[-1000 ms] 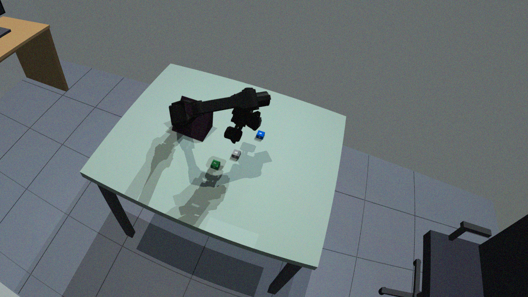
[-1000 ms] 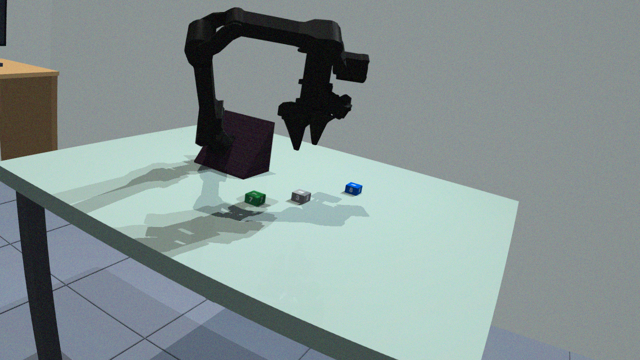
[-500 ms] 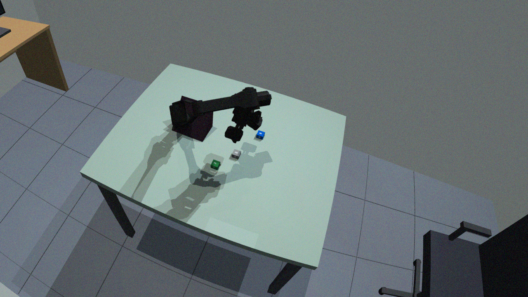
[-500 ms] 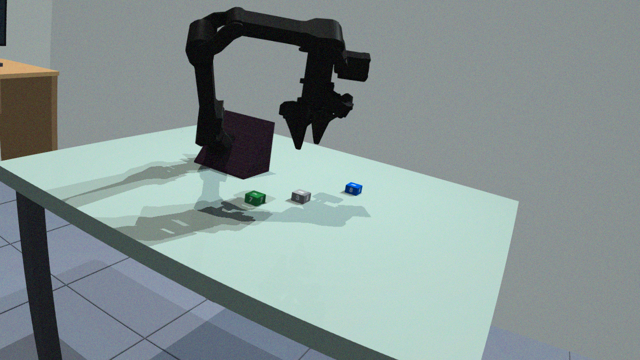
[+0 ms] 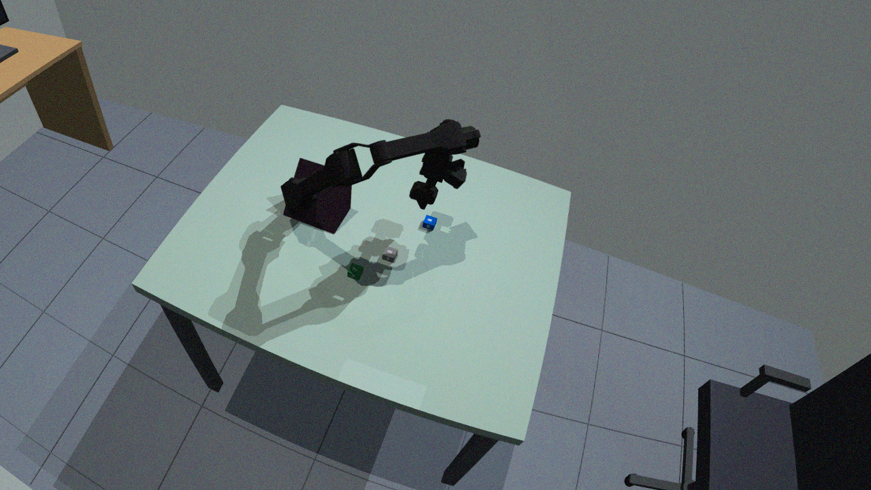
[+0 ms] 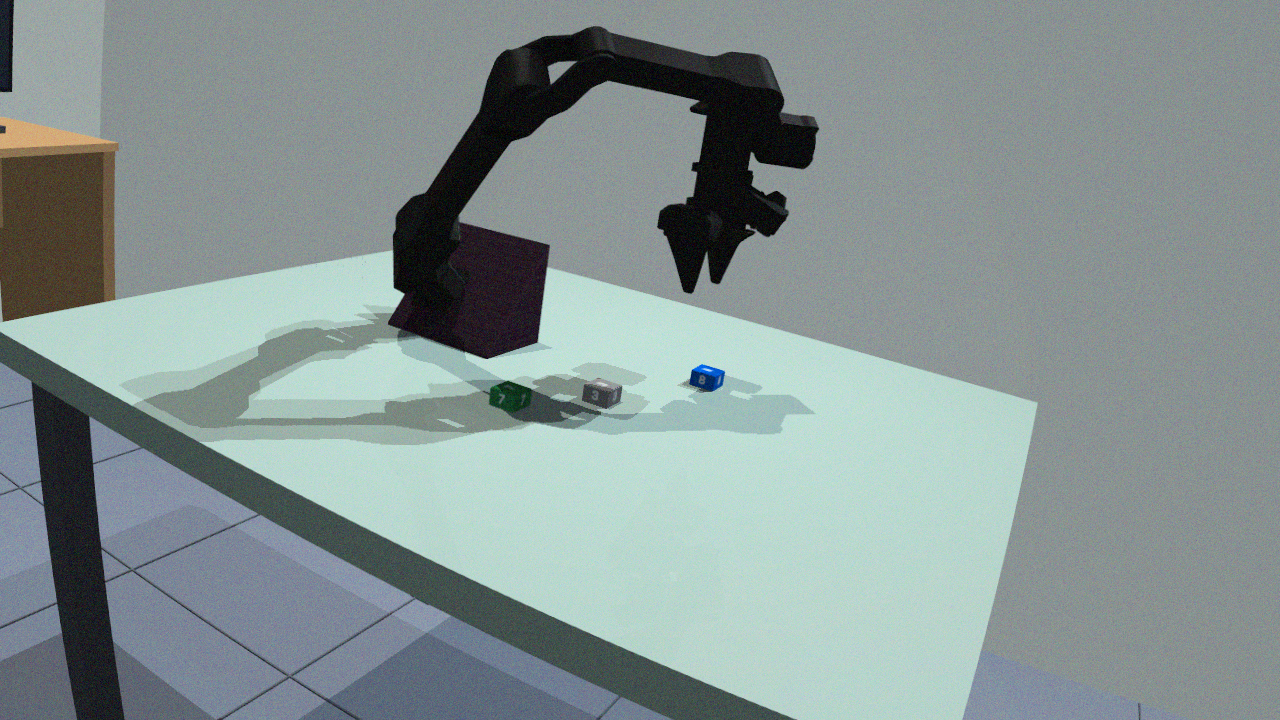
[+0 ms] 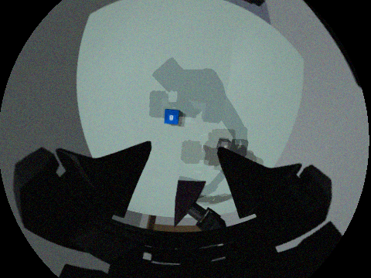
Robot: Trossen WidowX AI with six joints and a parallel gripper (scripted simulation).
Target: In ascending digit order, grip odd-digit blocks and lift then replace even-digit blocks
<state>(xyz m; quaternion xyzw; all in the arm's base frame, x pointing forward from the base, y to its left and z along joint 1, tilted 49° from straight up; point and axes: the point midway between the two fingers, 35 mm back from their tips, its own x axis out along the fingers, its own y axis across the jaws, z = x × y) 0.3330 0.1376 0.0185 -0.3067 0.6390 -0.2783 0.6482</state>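
Hand open, nothing gripped, raised above the table. Exterior view, from grey block 3: blue block 8 at two o'clock, green block 7 at nine. All rest on the table.

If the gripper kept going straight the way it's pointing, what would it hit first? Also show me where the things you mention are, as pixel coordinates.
Probably the blue block (image 5: 429,222) (image 6: 707,377) (image 7: 171,116) or the tabletop (image 5: 487,316) (image 6: 760,519) (image 7: 127,77) right beside it; depth leaves the exact landing spot unclear.

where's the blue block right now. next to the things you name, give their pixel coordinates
In the top view the blue block (image 5: 429,222) (image 6: 707,377) (image 7: 171,116) sits right of the grey block (image 5: 390,254) (image 6: 601,393), just below the raised, open jaws.
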